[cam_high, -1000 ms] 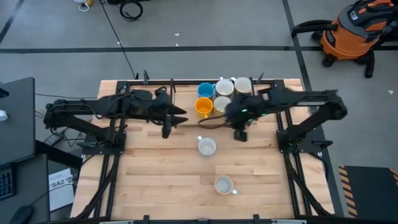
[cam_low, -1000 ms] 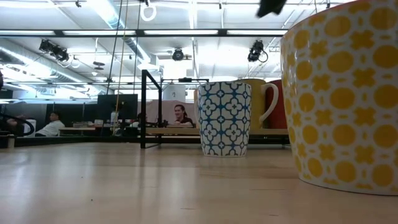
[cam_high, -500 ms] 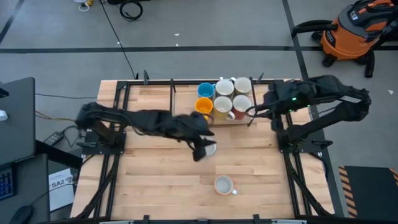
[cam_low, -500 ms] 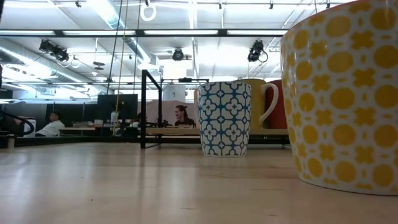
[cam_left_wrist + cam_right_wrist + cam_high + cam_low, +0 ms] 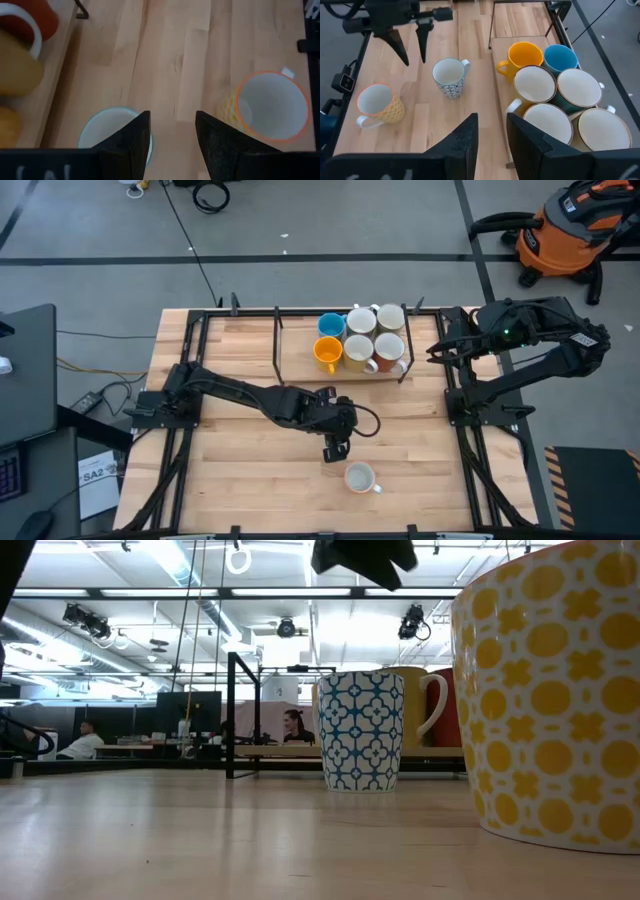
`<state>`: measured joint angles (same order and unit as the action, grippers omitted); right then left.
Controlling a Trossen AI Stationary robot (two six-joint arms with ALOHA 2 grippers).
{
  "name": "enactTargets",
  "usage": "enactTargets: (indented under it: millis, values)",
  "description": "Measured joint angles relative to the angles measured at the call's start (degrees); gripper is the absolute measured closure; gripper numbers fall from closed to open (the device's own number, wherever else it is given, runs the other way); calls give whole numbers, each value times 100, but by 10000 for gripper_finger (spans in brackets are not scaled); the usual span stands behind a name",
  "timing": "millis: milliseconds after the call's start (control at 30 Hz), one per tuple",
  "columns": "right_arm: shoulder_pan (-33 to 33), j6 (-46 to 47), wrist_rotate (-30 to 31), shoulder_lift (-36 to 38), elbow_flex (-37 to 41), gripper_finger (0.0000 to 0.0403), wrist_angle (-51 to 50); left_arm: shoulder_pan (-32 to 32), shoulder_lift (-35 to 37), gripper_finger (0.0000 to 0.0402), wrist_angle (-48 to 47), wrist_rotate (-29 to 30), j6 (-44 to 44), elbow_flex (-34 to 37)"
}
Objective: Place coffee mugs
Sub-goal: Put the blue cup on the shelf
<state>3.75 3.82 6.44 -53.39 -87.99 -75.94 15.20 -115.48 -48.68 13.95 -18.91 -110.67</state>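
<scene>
Over the table (image 5: 240, 450) center, the left end effector (image 5: 335, 448) hangs open and empty above the blue-patterned mug (image 5: 449, 76) (right end effector (image 5: 490, 137) parted, empty, off by the table's edge).

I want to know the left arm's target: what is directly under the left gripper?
The left gripper, fingers open, hangs over the blue-patterned mug, whose white rim shows beside one finger in its wrist view. The high view hides that mug beneath the arm. The yellow-patterned mug stands apart.

Six coffee mugs (image 5: 361, 340) clustered by the table's (image 5: 240, 480) far edge, left gripper (image 5: 334, 442) mid-table beside a lone mug (image 5: 359, 477), right gripper (image 5: 440, 348) near the right edge.
</scene>
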Motion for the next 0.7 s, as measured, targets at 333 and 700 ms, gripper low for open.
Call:
enactTargets:
  millis: [333,700]
  values:
    - [0,-147,-2,9,0,296,-72,3,-380,237,-117,201,-301,-2]
    - [0,-147,-4,7,0,296,-134,-39,-635,237,-299,315,-506,50]
